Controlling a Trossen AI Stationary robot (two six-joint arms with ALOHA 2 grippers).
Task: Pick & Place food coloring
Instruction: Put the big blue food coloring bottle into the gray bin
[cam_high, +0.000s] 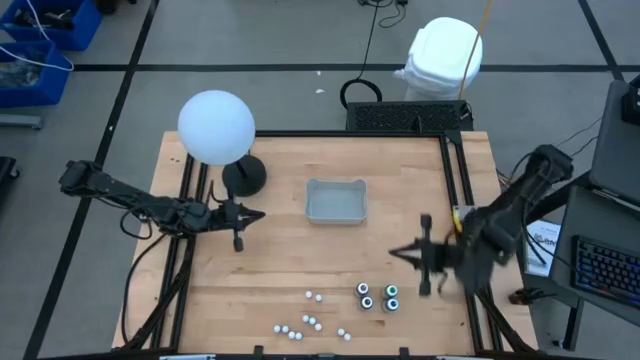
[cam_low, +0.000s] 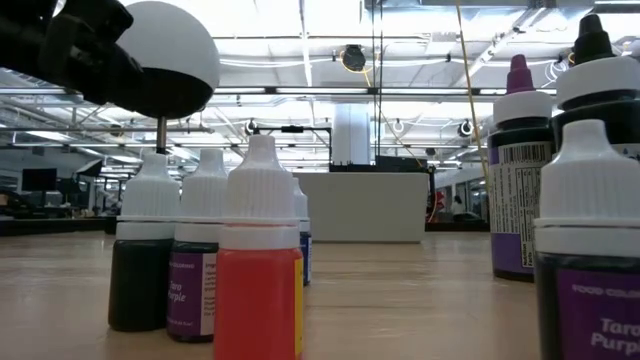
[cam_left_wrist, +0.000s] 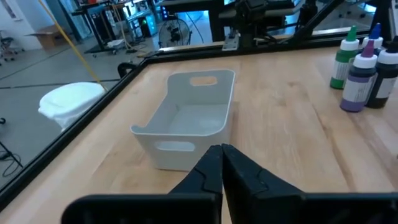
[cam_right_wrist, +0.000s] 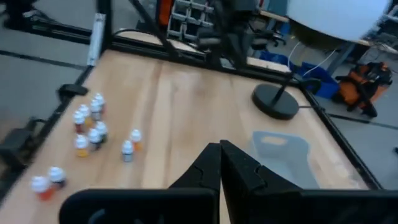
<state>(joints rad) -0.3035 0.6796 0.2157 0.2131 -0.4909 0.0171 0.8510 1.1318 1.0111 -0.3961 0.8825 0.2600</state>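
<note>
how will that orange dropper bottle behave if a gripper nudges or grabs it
The orange bottle stands tall and narrow on a small base, so a nudge would likely tip it. Its smooth label may slip; the ribbed white cap probably grips better. It looks small, likely light.

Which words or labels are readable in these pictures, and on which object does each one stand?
"FOOD COLOR" and "Taro Purple": on the purple label of the dark bottle nearest the low camera, cut off at the picture's edge.
"Taro Purple", faint: on the purple label of a small bottle behind the orange one.
Fine print on the white label of the tall purple bottle: too small to read.
Other views: nothing readable.
</note>
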